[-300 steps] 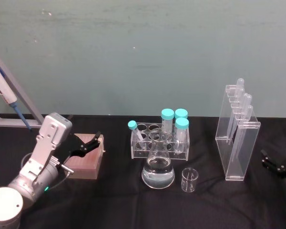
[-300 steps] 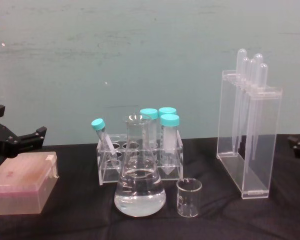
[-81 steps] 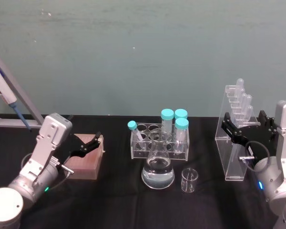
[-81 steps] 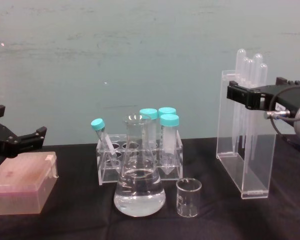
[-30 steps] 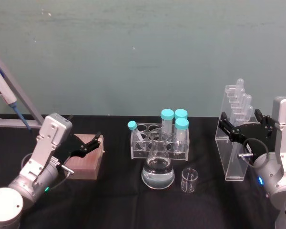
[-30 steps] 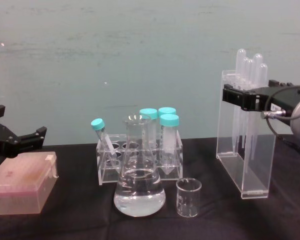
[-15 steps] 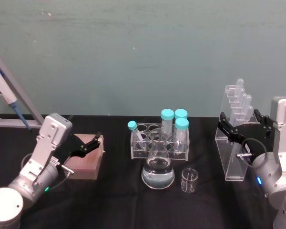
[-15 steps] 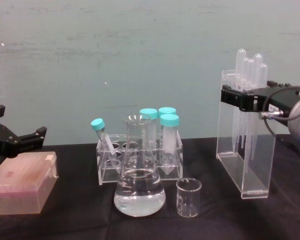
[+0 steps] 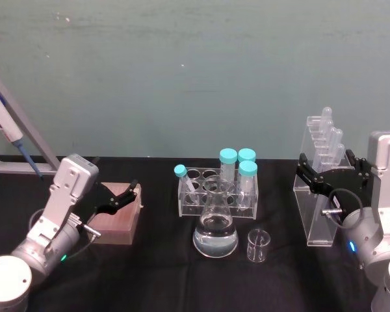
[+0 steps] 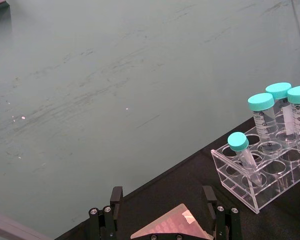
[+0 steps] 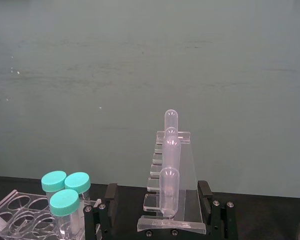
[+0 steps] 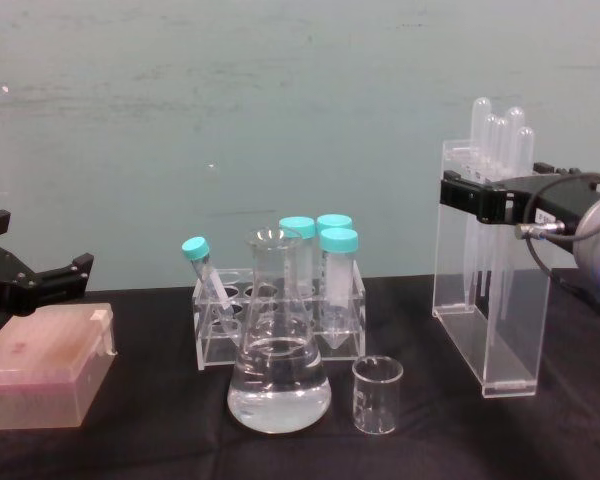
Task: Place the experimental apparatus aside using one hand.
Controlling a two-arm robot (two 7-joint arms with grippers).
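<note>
One black table [image 9: 162,273] carries everything. One tall, narrow clear acrylic pipette stand [image 9: 322,221] stands upright at the table's right side, with five plastic pipettes [image 12: 517,125] hanging in it, bulbs above its top edge. The right gripper [image 9: 329,166] reaches in from the right at the stand's upper part, level and pointing away from the robot. Its black fingers [image 11: 110,193] are spread wide on either side of the stand, with a gap on both sides and nothing gripped. The left gripper [image 9: 120,197], also spread and holding nothing, hovers over one pink box [image 9: 117,220] at the left. At centre is one clear rack [image 9: 208,198] with four teal-capped tubes [image 9: 247,170], one of them tilted. One conical flask [image 9: 216,233] of clear liquid stands just in front, and one small glass beaker [image 9: 257,246] beside it.
</note>
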